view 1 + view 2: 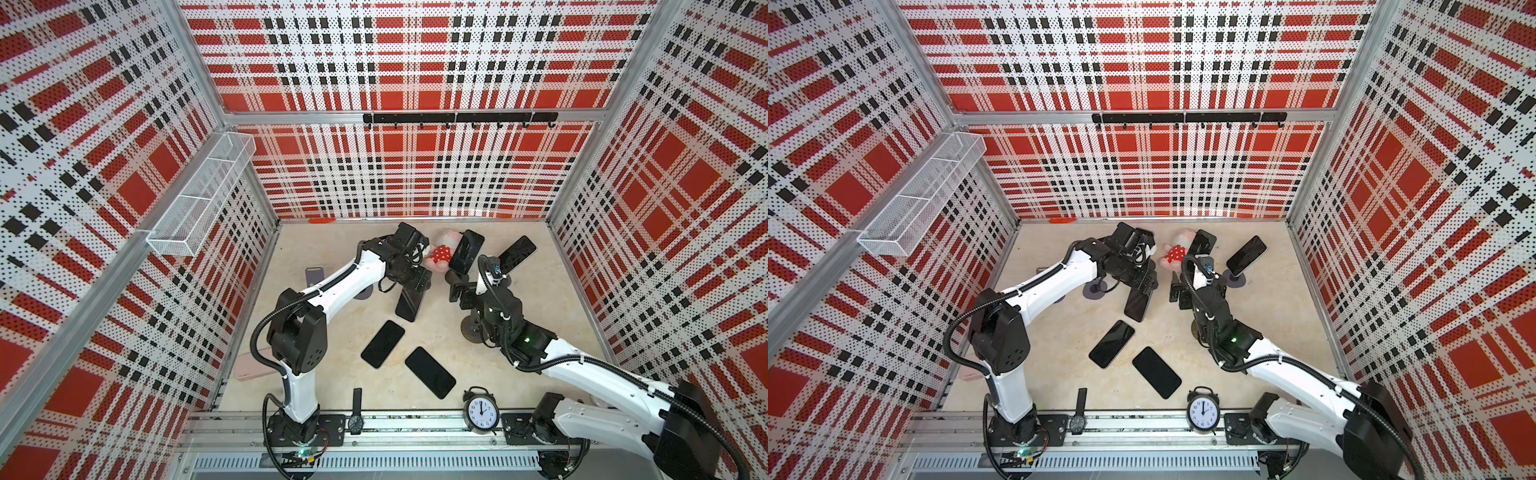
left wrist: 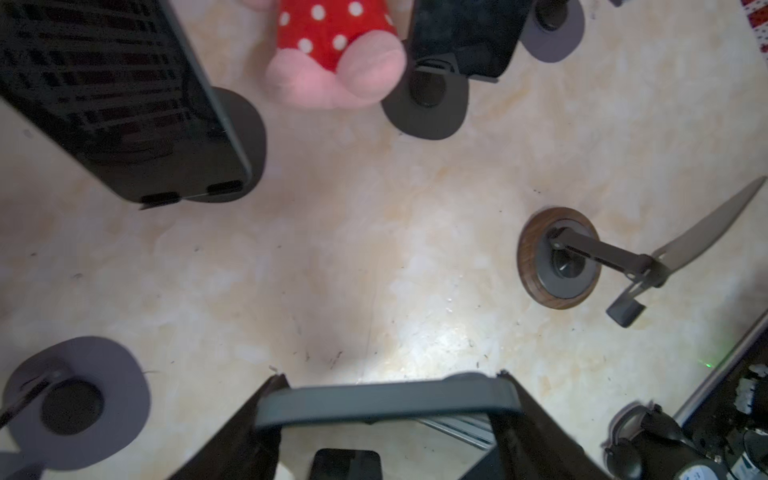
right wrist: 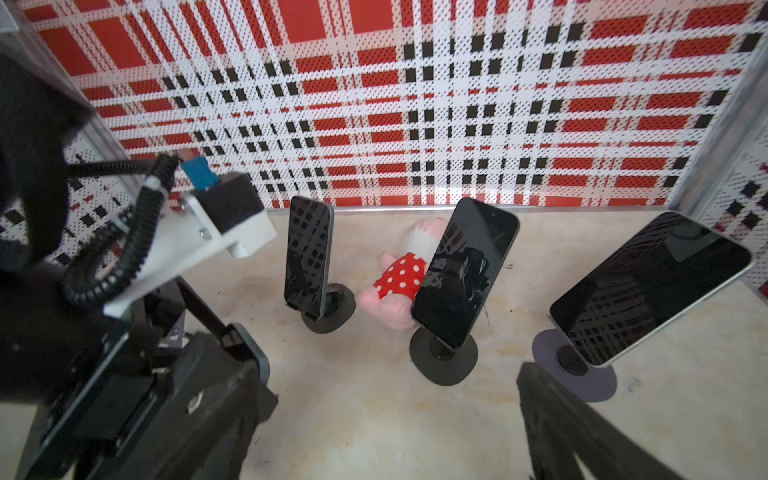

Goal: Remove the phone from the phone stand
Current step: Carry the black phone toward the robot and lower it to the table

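Both arms reach inward — left pincer [image 1: 411, 287] clamped, pointing down; right pincer [image 1: 459, 293] wide open.

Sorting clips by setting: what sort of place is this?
Likely a robot test cell: perforated plaid walls box in the tabletop, and the left arm and right arm bolt onto an aluminium rail.

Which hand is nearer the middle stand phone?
Right. The right hand is open close in front of the middle stand phone; the left hand, shut on another phone, is farther to its left.
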